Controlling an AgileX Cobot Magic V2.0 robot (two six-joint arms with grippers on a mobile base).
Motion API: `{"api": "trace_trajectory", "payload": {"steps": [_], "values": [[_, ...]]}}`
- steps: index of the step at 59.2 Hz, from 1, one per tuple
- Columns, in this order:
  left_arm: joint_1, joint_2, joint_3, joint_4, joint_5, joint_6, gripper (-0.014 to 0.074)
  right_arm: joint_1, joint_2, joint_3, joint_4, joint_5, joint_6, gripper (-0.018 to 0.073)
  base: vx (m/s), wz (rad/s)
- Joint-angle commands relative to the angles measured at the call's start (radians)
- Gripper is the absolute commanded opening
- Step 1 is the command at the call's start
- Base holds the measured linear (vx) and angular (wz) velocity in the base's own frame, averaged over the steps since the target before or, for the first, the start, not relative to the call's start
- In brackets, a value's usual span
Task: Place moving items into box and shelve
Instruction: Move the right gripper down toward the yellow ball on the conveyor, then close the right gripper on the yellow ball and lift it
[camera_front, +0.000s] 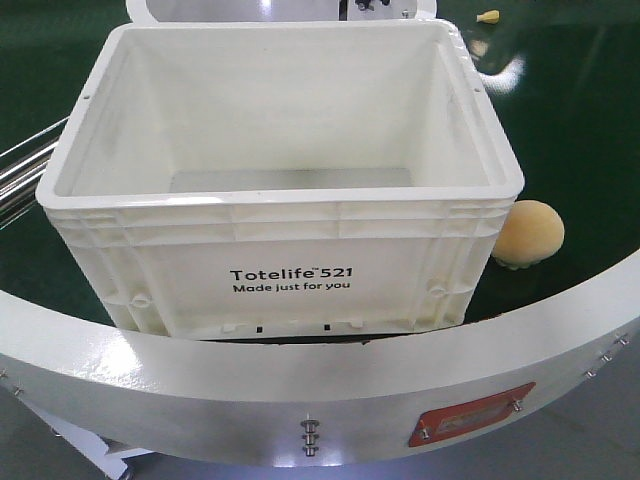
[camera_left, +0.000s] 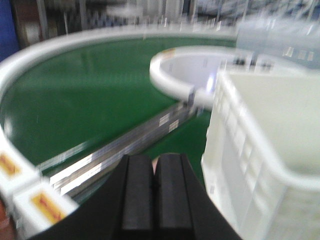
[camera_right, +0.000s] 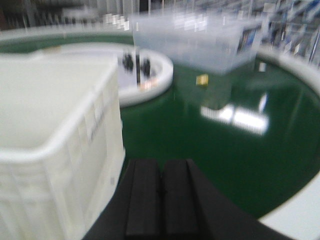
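Left tool (camera_left: 155, 160), pads pressed together, has the large white ribbed plastic tote (camera_left: 240, 165) just to its right; right tool (camera_right: 161, 164), likewise closed, has it leftward. Pale orange-yellow soft ball (camera_front: 529, 232) sits on green worktop (camera_front: 590, 140) beside the tote's right-tool side.

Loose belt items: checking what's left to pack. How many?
2: pale orange soft ball right of the white plastic tote; small yellow piece far back right. Others possibly hidden.

White ribbed plastic box (camera_front: 290, 230), glossy green belt (camera_front: 590, 130), matt soft orange-yellow ball (camera_front: 530, 233), matt black jaws
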Motion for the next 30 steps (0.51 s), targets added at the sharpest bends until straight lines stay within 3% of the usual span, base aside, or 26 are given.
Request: {"api": "trace_trajectory", "payload": {"steps": [1,10,19,24,30], "values": [[0.004,0.071,-0.026,0.000,0.010,0.001,0.0022,-0.004,0.081,-0.034,0.014,-0.011,-0.009,-0.0015,0.00,0.00],[0.004,0.166,-0.021,0.000,0.090,0.000,0.0022,-0.004,0.206,-0.034,0.030,0.061,-0.009,-0.0015,0.00,0.00],[0.004,0.203,-0.021,0.000,0.099,0.000,0.0022,-0.004,0.304,-0.034,0.019,0.062,0.015,0.0006,0.00,0.00],[0.004,0.210,-0.021,0.000,0.100,0.000,0.0031,-0.004,0.337,-0.034,-0.001,0.062,0.034,0.0068,0.00,0.00],[0.004,0.213,-0.021,0.013,0.115,0.000,0.0089,-0.004,0.371,-0.034,-0.012,0.062,0.056,0.0222,0.00,0.00]]}}
